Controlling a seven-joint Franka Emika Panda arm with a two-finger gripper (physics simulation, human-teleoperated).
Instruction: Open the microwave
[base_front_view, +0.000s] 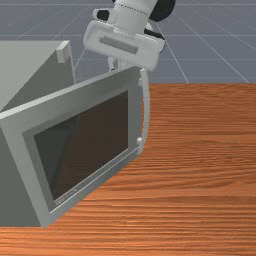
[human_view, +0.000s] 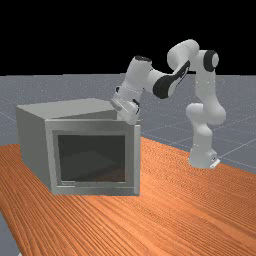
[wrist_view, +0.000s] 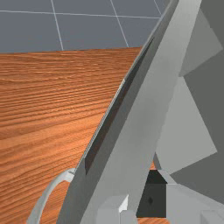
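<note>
The microwave (base_front_view: 25, 62) stands at the front view's left, its door (base_front_view: 135, 105) swung partly outward, with a wedge of open space behind it. The handle (base_front_view: 146, 107) is a curved bar on the door's free edge. My gripper (base_front_view: 125, 45) is over the upper free corner of the door, its lower part hidden behind the door's top edge. The far view has the hand at the top right corner of the door (human_view: 131, 160). In the wrist view, the gripper (wrist_view: 124, 212) is close against the door's top edge (wrist_view: 146, 109), and the handle (wrist_view: 43, 192) curves out from the door's outer face.
The microwave's body (human_view: 35, 145) extends behind the door in the far view. Wooden tabletop (base_front_view: 200, 165) stretches beyond the handle side toward the front view's right. The arm's base (human_view: 201, 155) stands at the far view's right.
</note>
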